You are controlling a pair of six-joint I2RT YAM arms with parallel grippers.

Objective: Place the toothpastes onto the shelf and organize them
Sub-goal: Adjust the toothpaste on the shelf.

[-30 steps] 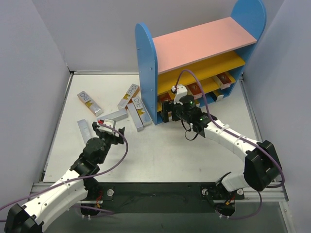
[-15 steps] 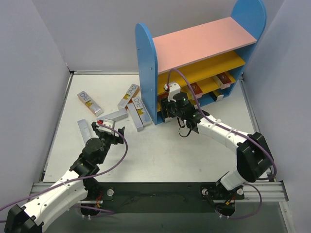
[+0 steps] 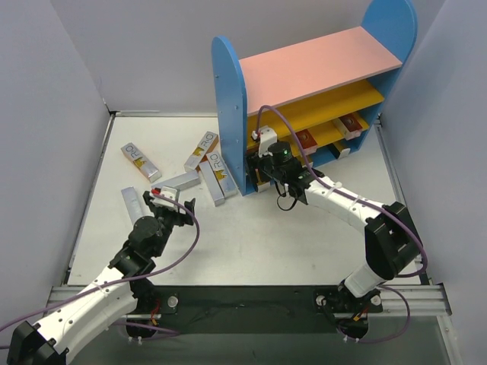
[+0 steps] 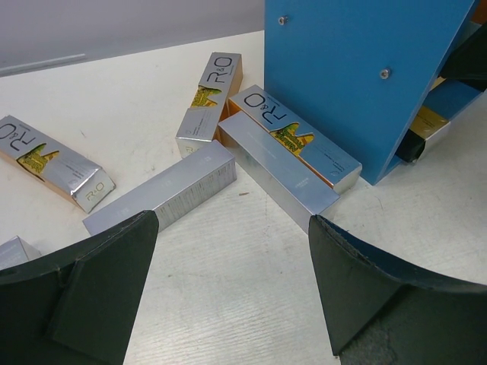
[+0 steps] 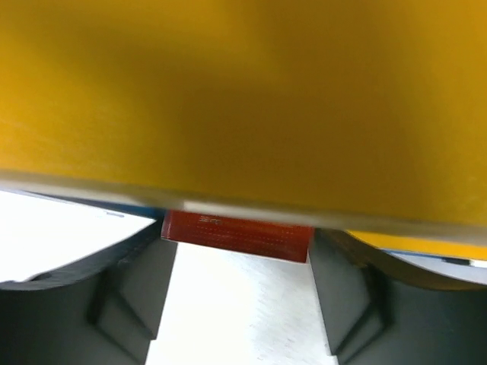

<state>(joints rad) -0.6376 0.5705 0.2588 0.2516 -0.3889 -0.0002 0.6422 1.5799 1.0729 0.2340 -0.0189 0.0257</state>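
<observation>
My right gripper (image 3: 261, 163) is at the front left corner of the wooden shelf with blue side panels and a pink top (image 3: 228, 99), low, under a yellow board (image 5: 243, 91). In the wrist view a red cardboard toothpaste box (image 5: 237, 234) sits between its fingers. The fingers (image 5: 156, 251) are well open, so I read it as not gripped. Only the near end shows, and its long axis seems to run away from the camera into the shelf.

My left gripper (image 3: 169, 204) hangs wide open over the white counter (image 3: 251, 236) with nothing between the fingers. Ahead of it lie silver-grey cardboard toothpaste boxes (image 4: 161, 186), flat and pointing in different directions. Two of them (image 4: 293, 144) lie side by side with one end near the blue panel (the lettered one is nearest to it). More red boxes (image 3: 304, 138) lie on the shelf with their ends to the front.
</observation>
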